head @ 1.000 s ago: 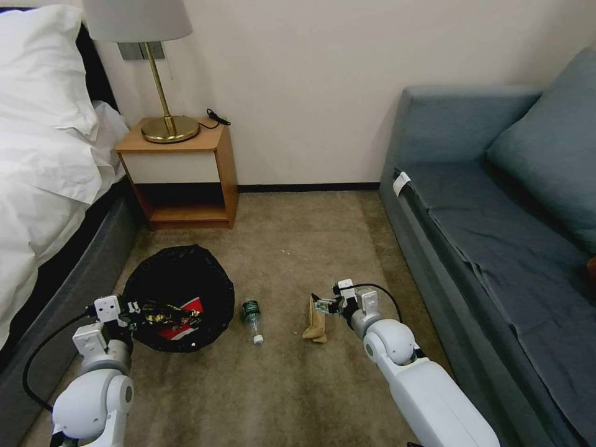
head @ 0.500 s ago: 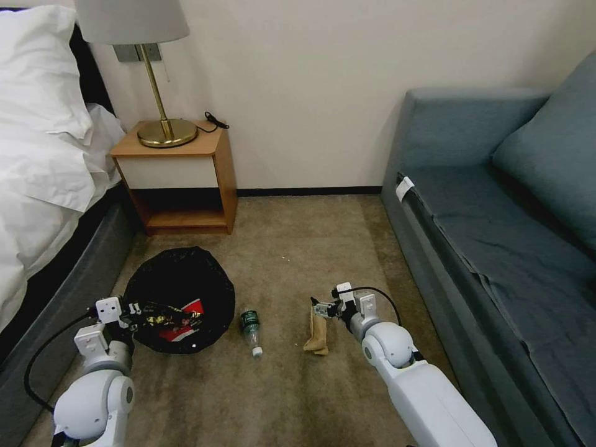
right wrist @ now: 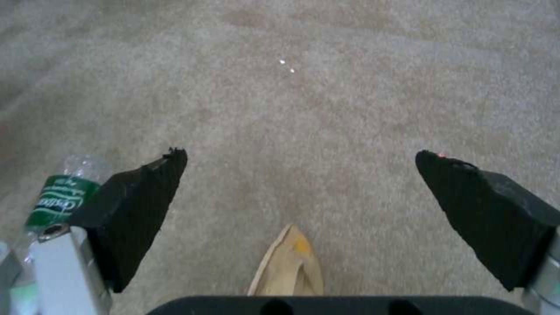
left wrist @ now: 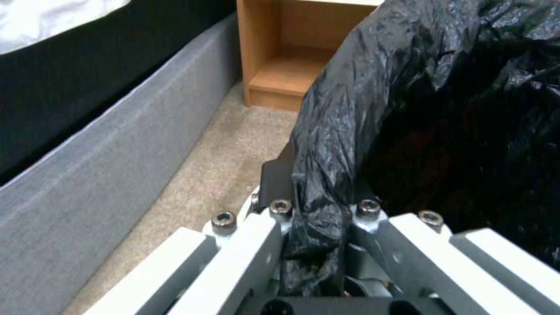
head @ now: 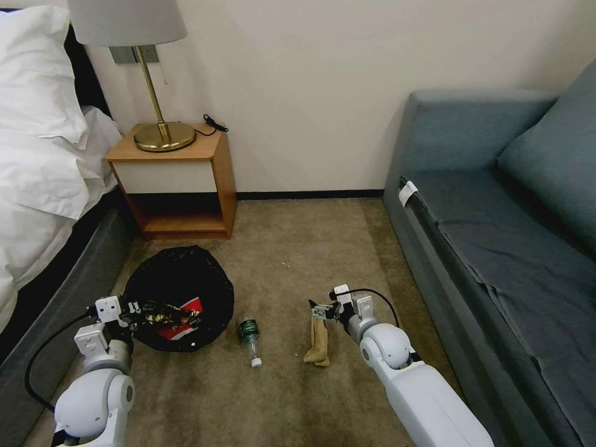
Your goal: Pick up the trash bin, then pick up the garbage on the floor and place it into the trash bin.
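1. Your left gripper (left wrist: 318, 205) has its jaws clamped on the crinkly black bag at the rim of the trash bin (head: 180, 292); the bag fold is squeezed between the two finger bases in the left wrist view.
2. Your right gripper (right wrist: 300, 175) has jaws spread wide, nothing between them. It hangs over the carpet (head: 292, 248), w/ the crumpled tan paper (head: 318, 344) just under it, tip showing between the fingers (right wrist: 140, 205) in the right wrist view.
3. In the bin you can see a red-and-white wrapper (head: 180, 320) and a gold-and-dark snack wrapper (head: 162, 310) near the rim by the left gripper; it may rest on the rim, hard to tell.
4. The clear bottle w/ green label (head: 249, 338) lies on the carpet betw. bin and tan paper, cap toward the robot, touching neither.
5. Farther out: bed (head: 43, 161) on the robot's left, wooden nightstand (head: 177, 180) w/ brass lamp (head: 155, 124) behind the bin, grey sofa (head: 496, 236) on the right.
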Available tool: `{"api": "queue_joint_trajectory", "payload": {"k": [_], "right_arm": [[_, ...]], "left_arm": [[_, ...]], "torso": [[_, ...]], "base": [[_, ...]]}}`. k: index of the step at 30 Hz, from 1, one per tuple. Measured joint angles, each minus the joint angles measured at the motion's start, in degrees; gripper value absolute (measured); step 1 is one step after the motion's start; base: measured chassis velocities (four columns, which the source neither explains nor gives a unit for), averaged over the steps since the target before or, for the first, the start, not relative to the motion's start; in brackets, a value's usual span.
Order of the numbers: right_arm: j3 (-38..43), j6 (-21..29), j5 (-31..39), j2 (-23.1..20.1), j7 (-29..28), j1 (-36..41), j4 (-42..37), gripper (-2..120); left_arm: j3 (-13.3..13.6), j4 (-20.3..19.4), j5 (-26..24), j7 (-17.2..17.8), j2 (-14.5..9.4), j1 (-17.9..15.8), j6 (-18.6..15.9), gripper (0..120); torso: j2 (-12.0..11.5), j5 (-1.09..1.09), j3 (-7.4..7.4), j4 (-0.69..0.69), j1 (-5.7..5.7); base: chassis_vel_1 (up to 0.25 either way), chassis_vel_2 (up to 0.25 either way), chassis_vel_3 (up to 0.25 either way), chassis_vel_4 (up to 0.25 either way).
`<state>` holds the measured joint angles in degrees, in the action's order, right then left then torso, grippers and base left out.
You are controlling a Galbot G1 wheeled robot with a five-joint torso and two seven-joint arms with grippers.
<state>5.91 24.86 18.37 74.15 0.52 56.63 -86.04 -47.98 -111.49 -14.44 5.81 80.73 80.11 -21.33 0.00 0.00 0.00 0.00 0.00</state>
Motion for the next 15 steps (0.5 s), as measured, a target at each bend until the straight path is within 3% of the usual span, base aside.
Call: {"api": "queue_joint_trajectory", "payload": {"k": [15], "right_arm": [[-0.55, -0.39, -0.89, 0.43, 0.44, 0.10, 0.51, 100]], "left_arm": [[-0.31, -0.22, -0.11, -0.01, -0.02, 0.38, -0.02, 4]], "torso": [[0.00, 0.00, 0.00, 0.00, 0.00]], "base": [[-0.062, 0.068, 0.068, -0.065]]}}
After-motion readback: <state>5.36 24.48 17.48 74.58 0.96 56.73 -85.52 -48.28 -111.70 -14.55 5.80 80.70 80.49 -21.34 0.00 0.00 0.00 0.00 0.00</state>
